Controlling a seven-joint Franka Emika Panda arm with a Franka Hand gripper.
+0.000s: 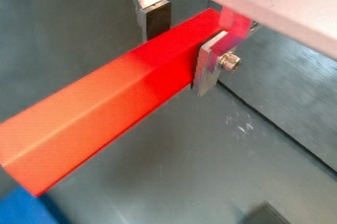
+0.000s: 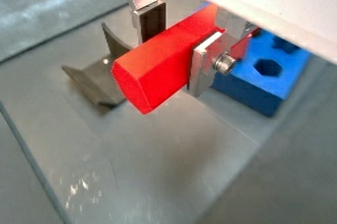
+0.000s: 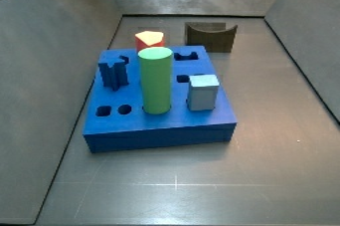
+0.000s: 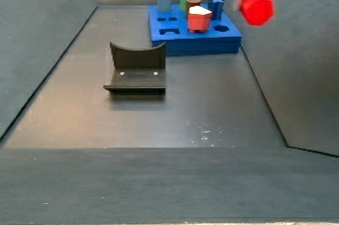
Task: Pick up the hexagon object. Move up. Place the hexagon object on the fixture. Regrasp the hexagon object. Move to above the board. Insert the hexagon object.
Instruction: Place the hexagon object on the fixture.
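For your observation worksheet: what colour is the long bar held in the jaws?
Bright red: the hexagon object, shut in the gripper high above the floor, shows best in a wrist view.

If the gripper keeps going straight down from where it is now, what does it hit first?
Probably bare floor. The gripper, shut on the hexagon object, hangs between the fixture and the board; depth is unclear, so the fixture could be clipped.
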